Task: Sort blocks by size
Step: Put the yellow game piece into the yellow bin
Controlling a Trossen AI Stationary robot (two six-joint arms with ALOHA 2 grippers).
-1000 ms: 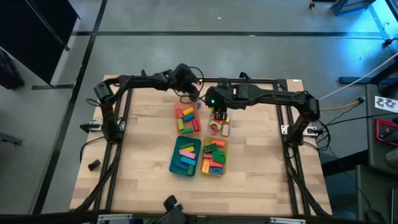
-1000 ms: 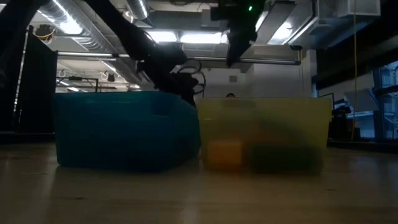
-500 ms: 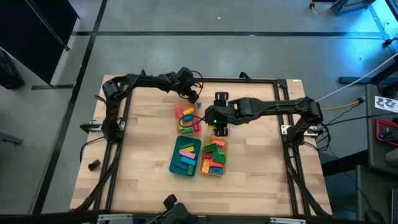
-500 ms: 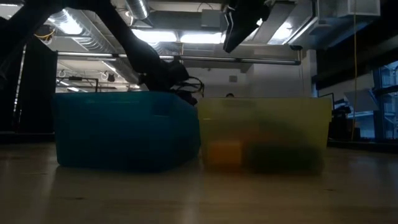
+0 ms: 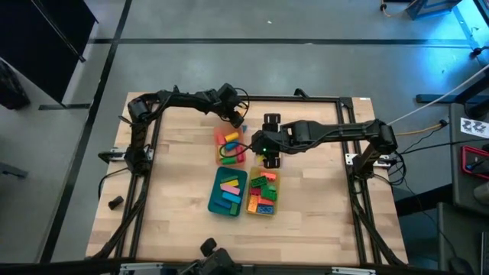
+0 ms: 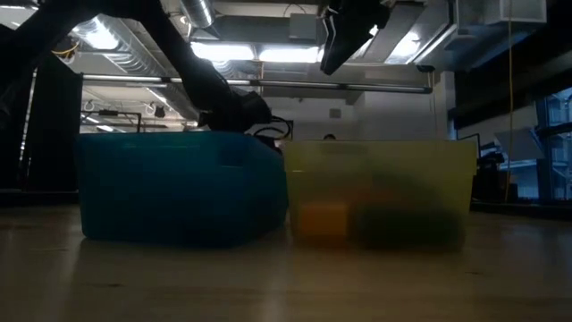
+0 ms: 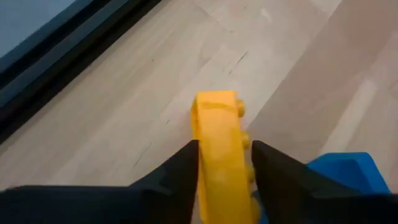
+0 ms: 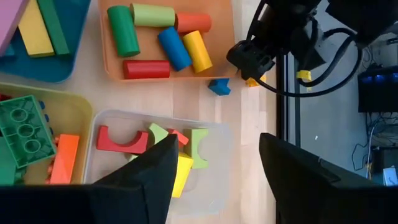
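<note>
Yellow block (image 7: 217, 143) lies lengthwise between left end effector (image 7: 224, 163) fingers, closing on it, upper-centre worktop (image 5: 176, 176); right end effector (image 8: 214, 162) open.

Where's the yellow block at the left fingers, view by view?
High: hidden under the left gripper, by the orange tray.
Low: not visible.
Left wrist: yellow block centre, between the fingers.
Right wrist: sliver under that gripper.
Shared landmark: orange tray.
</note>
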